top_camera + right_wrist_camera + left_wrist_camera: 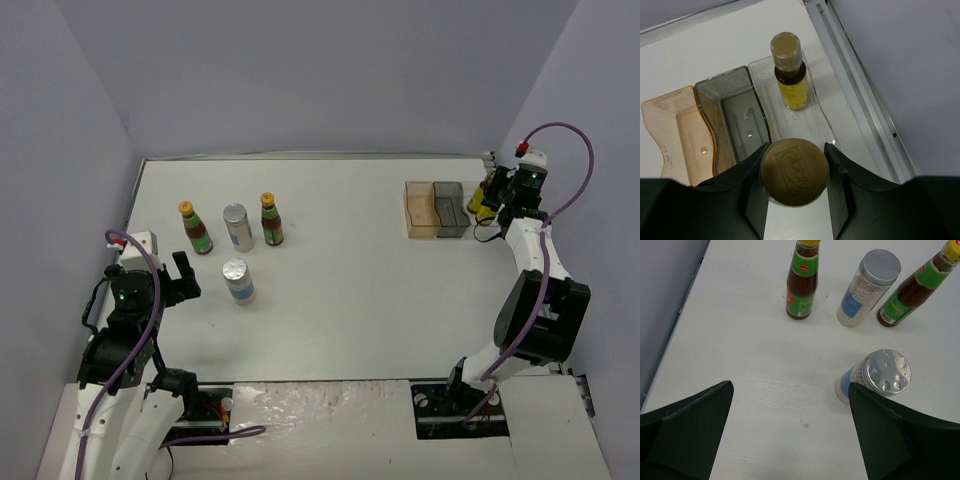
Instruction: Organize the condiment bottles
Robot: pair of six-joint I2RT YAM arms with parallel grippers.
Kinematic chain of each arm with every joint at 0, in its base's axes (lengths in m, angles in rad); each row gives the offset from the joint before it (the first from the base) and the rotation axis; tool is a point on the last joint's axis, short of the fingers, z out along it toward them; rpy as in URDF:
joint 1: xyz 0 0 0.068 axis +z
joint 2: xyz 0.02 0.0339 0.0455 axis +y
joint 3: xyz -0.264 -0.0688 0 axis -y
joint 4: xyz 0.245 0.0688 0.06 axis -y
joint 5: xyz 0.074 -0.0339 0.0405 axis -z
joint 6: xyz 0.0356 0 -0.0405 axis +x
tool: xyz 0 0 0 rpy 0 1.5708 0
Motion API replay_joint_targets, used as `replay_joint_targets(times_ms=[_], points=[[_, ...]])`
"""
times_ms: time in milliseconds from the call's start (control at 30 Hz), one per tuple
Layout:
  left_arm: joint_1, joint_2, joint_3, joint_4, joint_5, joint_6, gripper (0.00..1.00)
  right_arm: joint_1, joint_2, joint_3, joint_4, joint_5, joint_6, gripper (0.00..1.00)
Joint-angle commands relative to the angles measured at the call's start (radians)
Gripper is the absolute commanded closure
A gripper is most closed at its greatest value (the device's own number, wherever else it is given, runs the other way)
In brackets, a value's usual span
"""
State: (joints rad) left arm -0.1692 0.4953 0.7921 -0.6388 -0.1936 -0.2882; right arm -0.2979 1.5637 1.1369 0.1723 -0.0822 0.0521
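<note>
Two dark bottles with yellow caps [196, 228] [271, 219] and two silver-topped white-blue cylinders [237, 227] [238, 281] stand at the left of the table. My left gripper [185, 276] is open and empty, left of the nearer cylinder [879, 374], which touches or nearly touches its right finger in the left wrist view. My right gripper [794, 175] is shut on the brown cap of a small yellow-labelled bottle [794, 170], above the near end of the clear compartment [815, 117]. A second yellow-labelled bottle [789, 75] stands upright at that compartment's far end.
The tray at the back right has an orange compartment [420, 208] and a grey compartment [450, 208], both empty, with the clear one beside the right wall. A metal rail [860, 100] runs along the table's right edge. The wall is close on the left [665, 300].
</note>
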Motion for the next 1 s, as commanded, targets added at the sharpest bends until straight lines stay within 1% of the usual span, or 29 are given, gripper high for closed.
replay_joint_targets(times_ms=[0,367,700,800,967], points=[[-0.001,0.013,0.04,0.05,-0.017,0.006,0.03,-0.026,0.031,0.041,0.177,-0.037,-0.005,1.0],[0.0,0.018,0.036,0.054,-0.012,0.006,0.03,-0.038,0.113,0.057,0.251,-0.04,-0.018,1.0],[0.002,0.032,0.038,0.054,-0.009,0.009,0.03,-0.038,0.168,0.013,0.318,0.006,-0.034,1.0],[0.002,0.034,0.036,0.056,-0.008,0.009,0.03,-0.038,0.183,0.002,0.333,0.014,-0.04,0.98],[0.002,0.032,0.036,0.056,-0.004,0.01,0.03,-0.038,0.208,-0.017,0.34,0.011,-0.043,0.9]])
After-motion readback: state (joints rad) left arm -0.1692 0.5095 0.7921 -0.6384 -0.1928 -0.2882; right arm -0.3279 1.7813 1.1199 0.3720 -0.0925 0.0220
